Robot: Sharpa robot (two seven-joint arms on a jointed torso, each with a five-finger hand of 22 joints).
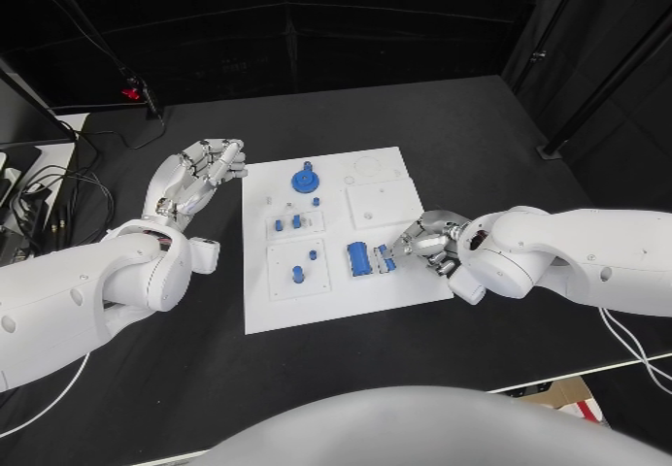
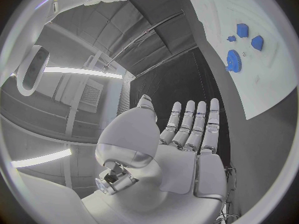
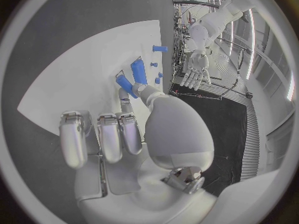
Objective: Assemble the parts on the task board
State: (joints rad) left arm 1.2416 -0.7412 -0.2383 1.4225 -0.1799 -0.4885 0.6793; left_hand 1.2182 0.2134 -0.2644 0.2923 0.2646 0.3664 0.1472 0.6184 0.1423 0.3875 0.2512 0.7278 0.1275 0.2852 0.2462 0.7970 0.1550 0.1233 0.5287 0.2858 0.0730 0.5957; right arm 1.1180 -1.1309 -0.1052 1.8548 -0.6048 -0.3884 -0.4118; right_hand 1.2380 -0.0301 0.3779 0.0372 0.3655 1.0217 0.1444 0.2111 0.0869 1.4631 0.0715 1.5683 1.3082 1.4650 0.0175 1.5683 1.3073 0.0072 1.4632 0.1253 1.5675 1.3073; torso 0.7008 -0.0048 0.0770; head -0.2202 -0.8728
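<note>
- We see the task board, a white plate, lying on the black desk between the two arms.
- Left hand: it hovers over the desk just beside the task board's far left corner. In the left wrist view its fingers are straight and spread, with nothing in them.
- Right hand: it sits at the task board's right edge, fingers reaching in over the white surface. The thumb and a finger meet at a long blue part near the board's middle right. We cannot tell whether that part is truly pinched or merely touched.
- A blue gear lies on the task board's far portion, close to the left hand's side of the board.
- Several small blue parts stand in a raised square plate at the board's left centre.
- Two more small blue parts sit in the square plate nearer the robot on the board's left side.
- A larger blue block lies at the board's middle, just beside the right hand's fingertips.
</note>
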